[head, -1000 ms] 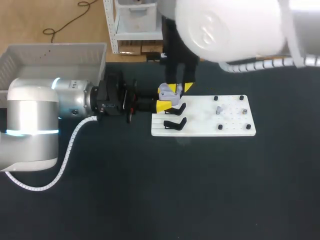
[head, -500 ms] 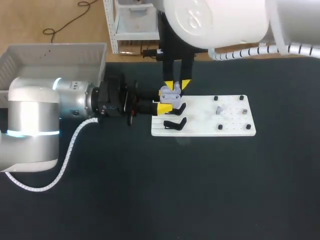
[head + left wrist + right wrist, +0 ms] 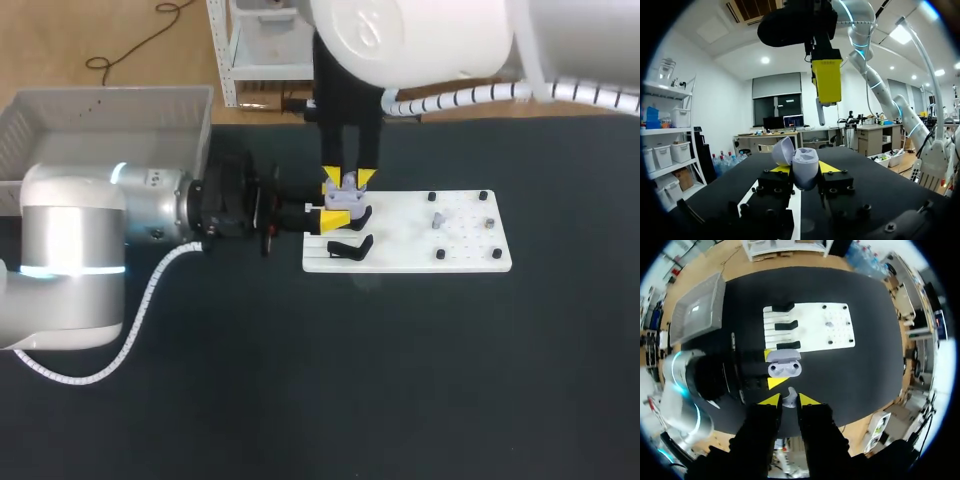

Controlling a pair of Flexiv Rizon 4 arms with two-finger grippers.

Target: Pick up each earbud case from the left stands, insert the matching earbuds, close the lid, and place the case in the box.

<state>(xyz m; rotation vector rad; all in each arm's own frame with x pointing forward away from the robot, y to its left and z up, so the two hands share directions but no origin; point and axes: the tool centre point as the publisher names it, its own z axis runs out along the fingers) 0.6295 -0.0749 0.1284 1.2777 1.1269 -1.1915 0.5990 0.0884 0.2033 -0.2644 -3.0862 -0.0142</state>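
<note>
The left hand [image 3: 804, 172] is clamped on the pale lilac-grey earbud case [image 3: 784, 364], one yellow tip on each side, with the rounded lid swung open. The case is held at the left end of the flat white plastic board [image 3: 400, 252], near a black stand [image 3: 350, 247]. Directly above it, the right hand [image 3: 348, 178] points down, its tips pinched on a small grey earbud [image 3: 788, 398]. The board lies on the black worktop [image 3: 400, 380]. A grey plastic box [image 3: 100, 110] sits at the far left corner.
</note>
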